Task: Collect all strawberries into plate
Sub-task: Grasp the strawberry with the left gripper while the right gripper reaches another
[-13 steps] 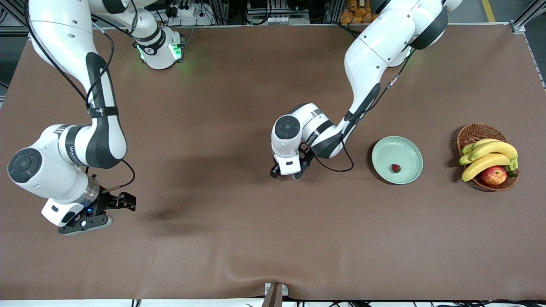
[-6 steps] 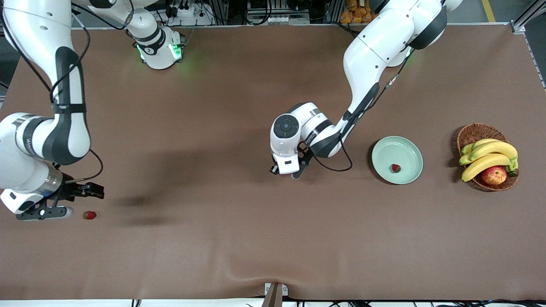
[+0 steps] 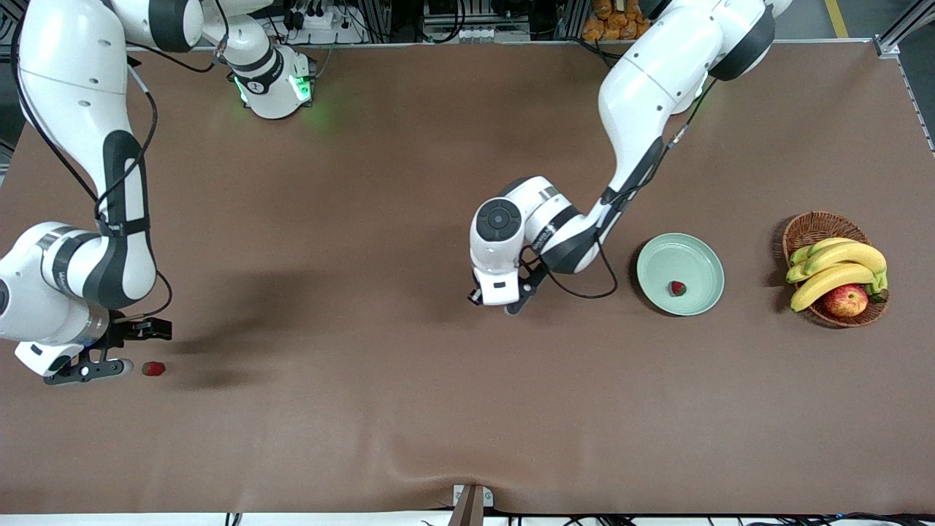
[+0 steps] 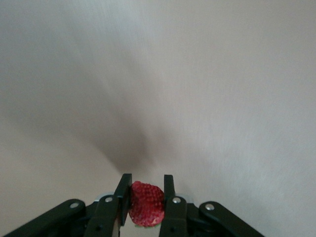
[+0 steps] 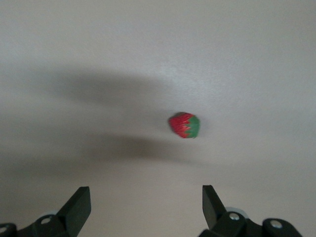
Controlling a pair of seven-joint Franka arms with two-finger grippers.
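My left gripper is shut on a red strawberry, held between both fingers. In the front view it hangs low over the table's middle, its berry hidden beneath the hand. A pale green plate lies toward the left arm's end of the table and holds one strawberry. Another strawberry lies on the brown cloth at the right arm's end. My right gripper hovers open right beside it, with nothing between its fingers.
A wicker basket with bananas and an apple stands next to the plate, at the table's end. A ridge in the cloth runs near the front edge.
The right arm swung toward its end of the table, uncovering the strawberry there. The left gripper closed on its berry and shifted slightly toward the plate.
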